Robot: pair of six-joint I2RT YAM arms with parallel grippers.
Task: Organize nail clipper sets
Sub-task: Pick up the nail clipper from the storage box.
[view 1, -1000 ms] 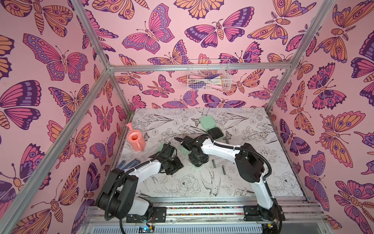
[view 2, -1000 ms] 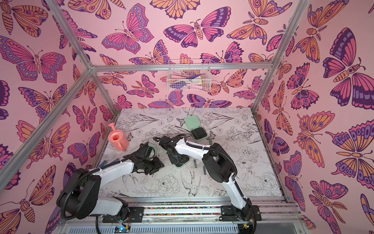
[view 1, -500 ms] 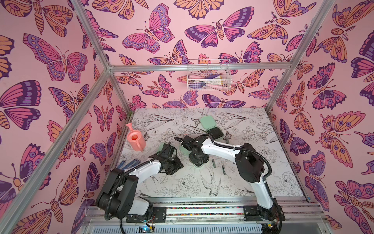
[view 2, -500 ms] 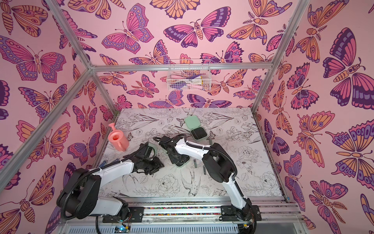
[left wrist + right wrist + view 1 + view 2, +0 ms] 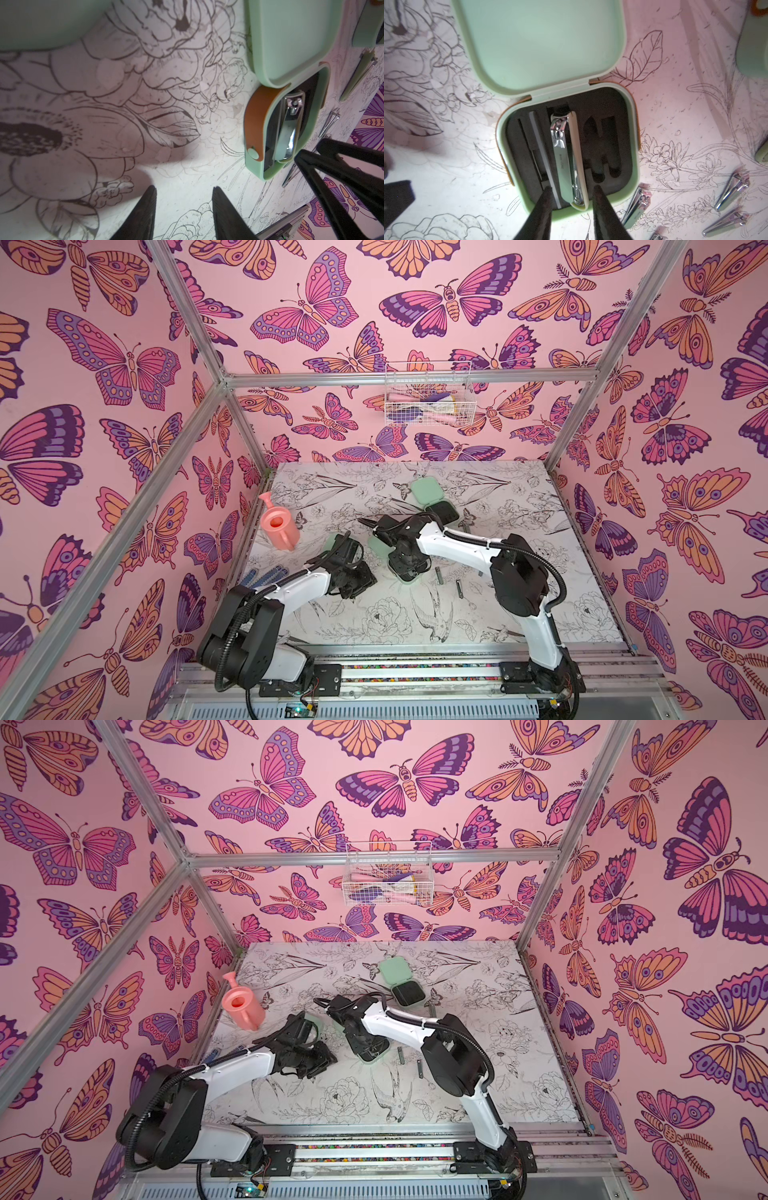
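Right arm has risen slightly; right gripper (image 5: 572, 190) flanks clipper (image 5: 565, 158), perhaps gripping.

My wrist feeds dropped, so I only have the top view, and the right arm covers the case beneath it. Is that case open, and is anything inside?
Observer: Yes. The right wrist view shows the open case with its lid folded back flat and one large clipper lying inside.
Operator: Is the right gripper holding that clipper?
Observer: No. The right gripper has its jaws apart, straddling the clipper's near end without touching it.
Operator: Is the left gripper carrying anything?
Observer: No. In the left wrist view the left gripper is open, and only the printed table shows between its fingers.
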